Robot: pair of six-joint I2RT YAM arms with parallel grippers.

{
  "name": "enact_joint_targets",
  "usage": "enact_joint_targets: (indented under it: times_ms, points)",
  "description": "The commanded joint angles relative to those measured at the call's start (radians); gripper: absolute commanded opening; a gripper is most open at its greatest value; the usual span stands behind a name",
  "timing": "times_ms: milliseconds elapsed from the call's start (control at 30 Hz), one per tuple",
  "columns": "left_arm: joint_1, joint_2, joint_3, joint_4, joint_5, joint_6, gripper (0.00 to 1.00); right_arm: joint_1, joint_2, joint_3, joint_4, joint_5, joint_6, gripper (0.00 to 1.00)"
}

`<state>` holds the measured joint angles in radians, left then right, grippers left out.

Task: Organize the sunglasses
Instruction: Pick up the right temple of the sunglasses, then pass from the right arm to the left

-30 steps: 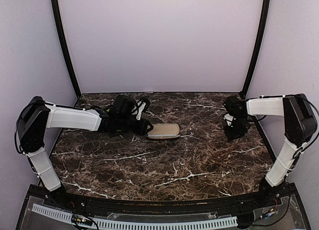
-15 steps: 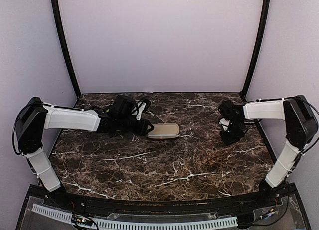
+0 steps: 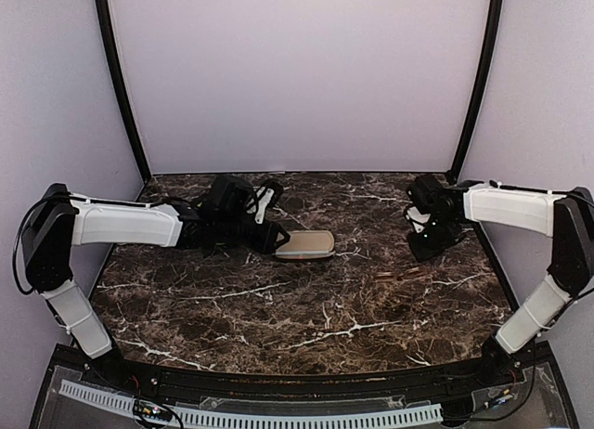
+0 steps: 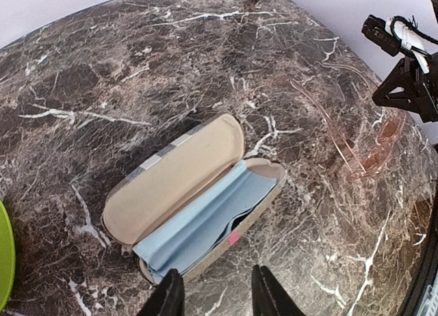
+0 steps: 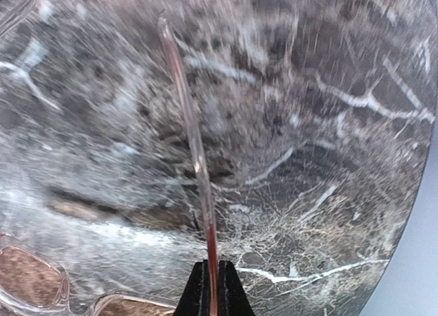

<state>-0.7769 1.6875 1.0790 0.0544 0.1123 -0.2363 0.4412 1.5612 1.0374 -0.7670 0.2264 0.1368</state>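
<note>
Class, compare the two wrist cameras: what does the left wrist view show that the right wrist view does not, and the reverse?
Only the left wrist view: the open glasses case with its blue cloth, the whole sunglasses held up beyond it, and the left hand open near the case. Only the right wrist view: the right hand shut on one temple of the sunglasses, seen close. Both: the sunglasses and the marble table.

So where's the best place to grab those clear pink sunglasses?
Probably by one slim temple arm, coming down from above, as the right pincer grips it now. The sunglasses are held open above the marble table, so the arms stick out, thin enough to pinch; the lenses look too broad.
</note>
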Motion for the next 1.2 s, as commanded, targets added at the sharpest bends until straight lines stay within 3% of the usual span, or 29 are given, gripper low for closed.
enact_joint_targets:
  times_ms: [0,333,600,767,1167]
  points:
    - [-0.026,-0.093,-0.012,0.026,0.015,0.007,0.35,0.074,-0.079,0.094,-0.005,0.028,0.003,0.00]
    - [-0.050,-0.171,-0.047,0.130,0.093,-0.086,0.37,0.245,-0.117,0.146,0.129,0.035,0.013,0.00]
    - [-0.053,-0.168,-0.093,0.266,0.174,-0.251,0.51,0.375,-0.128,0.085,0.322,0.036,0.041,0.00]
    - [-0.051,-0.158,-0.109,0.329,0.189,-0.309,0.55,0.440,-0.096,0.090,0.356,0.063,0.037,0.00]
    - [-0.051,-0.161,-0.119,0.310,0.130,-0.357,0.49,0.503,-0.063,0.089,0.399,0.102,0.040,0.00]
